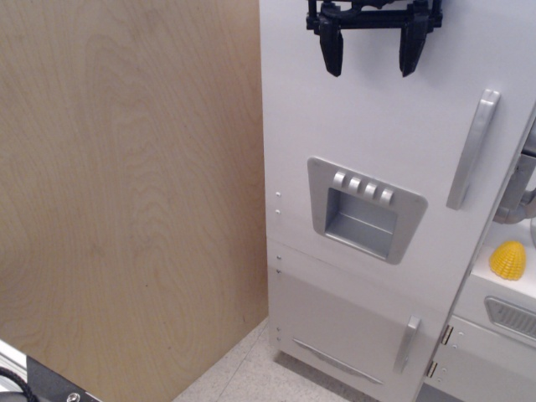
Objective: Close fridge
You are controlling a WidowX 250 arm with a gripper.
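The tall white toy fridge (377, 109) fills the right half of the view. Its big door carries a long grey handle (473, 149) on the right and a grey four-button dispenser panel (365, 208) in the middle. The door's face looks nearly flush with the fridge front; no shelves show. My black gripper (371, 57) hangs at the top of the view in front of the upper door, above the dispenser. Its two fingers are spread apart and hold nothing. I cannot tell if the fingertips touch the door.
A smaller white lower door with a short grey handle (408, 343) sits below. A plywood wall (126, 193) fills the left. A yellow toy corn (507, 260) and grey faucet (519, 193) sit on the play kitchen at right. Speckled floor (243, 377) shows below.
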